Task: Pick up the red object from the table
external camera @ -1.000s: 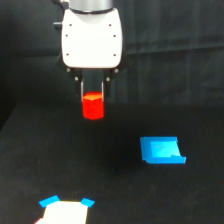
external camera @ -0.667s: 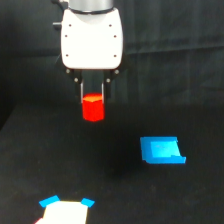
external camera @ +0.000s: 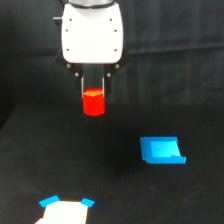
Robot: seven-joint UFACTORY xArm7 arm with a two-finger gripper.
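Note:
The red object [external camera: 93, 102], a small bright red-orange faceted block, hangs between my gripper's [external camera: 93, 94] two thin fingers, clear above the black table [external camera: 100, 170]. The gripper is shut on it, under the big white gripper body [external camera: 92, 32] at the top centre of the exterior view. The block's lower half sticks out below the fingertips.
A flat blue piece [external camera: 161, 150] lies on the table at the exterior view's right. A white piece with blue corners [external camera: 65, 210] sits at the bottom edge, left of centre. A black wrinkled cloth [external camera: 175, 50] hangs behind.
The gripper has risen slightly with the red object held in it. The blue piece and the white piece have not moved.

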